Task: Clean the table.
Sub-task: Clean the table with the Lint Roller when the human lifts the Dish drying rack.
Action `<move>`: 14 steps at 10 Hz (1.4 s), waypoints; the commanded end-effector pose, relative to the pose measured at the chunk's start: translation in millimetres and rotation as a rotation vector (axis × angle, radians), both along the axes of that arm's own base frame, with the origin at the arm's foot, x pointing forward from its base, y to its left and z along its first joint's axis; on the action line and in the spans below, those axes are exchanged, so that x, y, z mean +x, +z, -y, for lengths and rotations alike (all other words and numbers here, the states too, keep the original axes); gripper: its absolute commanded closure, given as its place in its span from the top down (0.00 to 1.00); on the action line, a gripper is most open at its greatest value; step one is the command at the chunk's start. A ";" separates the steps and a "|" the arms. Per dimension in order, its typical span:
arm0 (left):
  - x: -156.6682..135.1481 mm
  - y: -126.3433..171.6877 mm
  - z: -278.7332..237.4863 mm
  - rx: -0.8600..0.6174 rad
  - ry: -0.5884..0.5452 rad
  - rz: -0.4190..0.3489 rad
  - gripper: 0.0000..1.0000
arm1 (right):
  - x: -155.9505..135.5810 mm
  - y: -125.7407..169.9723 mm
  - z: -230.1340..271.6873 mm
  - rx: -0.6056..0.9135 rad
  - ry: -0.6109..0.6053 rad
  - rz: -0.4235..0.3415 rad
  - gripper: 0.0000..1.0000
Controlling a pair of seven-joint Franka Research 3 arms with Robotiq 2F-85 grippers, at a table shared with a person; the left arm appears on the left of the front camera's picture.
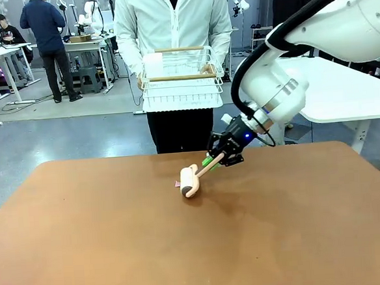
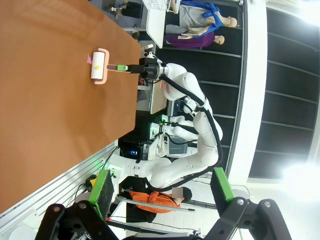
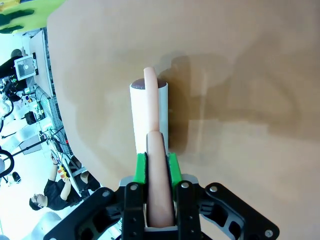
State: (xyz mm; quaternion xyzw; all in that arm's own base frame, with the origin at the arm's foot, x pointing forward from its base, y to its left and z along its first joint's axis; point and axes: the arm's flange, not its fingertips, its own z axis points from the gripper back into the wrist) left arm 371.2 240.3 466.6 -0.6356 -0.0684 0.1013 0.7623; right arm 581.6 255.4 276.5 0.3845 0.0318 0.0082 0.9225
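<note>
Right gripper [image 1: 212, 162] is closed firmly on the peach handle of the lint roller [image 1: 189, 180]; in the right wrist view the green pads [image 3: 141, 167] sit tight on either side of that handle, with no gap showing. The handle's long axis slants from the gripper down and toward my left, ending at the white roll, which appears to rest on the tabletop [image 1: 86, 241] just past its centre, toward the far edge. A small pink scrap [image 1: 178, 183] lies just beside the roll, on the side away from the gripper. I judge the coming stroke turns on this: the scrap is in line beyond the roll, so pushing along the handle's axis toward my left should carry the roll over it. Left gripper [image 2: 162, 192] stands wide open, holding nothing, well apart from the roller and off the tabletop's edge; the right arm is plainly the nearer. A person at the far side holds a white wire rack [image 1: 181, 78].
</note>
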 end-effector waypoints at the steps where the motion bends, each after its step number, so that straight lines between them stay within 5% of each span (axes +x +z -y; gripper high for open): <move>1: -3.1 1.1 -1.4 -0.003 0.005 0.004 1.00 | -23.7 -49.2 -36.6 -0.088 0.068 -0.065 0.21; 5: -3.1 1.1 -1.4 -0.003 0.005 0.004 1.00 | -32.8 -45.4 -82.2 -0.077 0.089 -0.052 0.21; 8: -3.1 1.1 -1.4 -0.003 0.005 0.004 1.00 | -25.2 -16.0 -85.0 -0.032 0.076 -0.038 0.21; 11: -3.1 1.1 -1.4 -0.003 0.005 0.004 1.00 | -16.1 39.3 -77.7 0.011 0.129 -0.035 0.21; 14: -3.1 1.1 -1.4 -0.003 0.005 0.004 1.00 | -8.9 125.6 -65.5 -0.078 0.148 0.011 0.21</move>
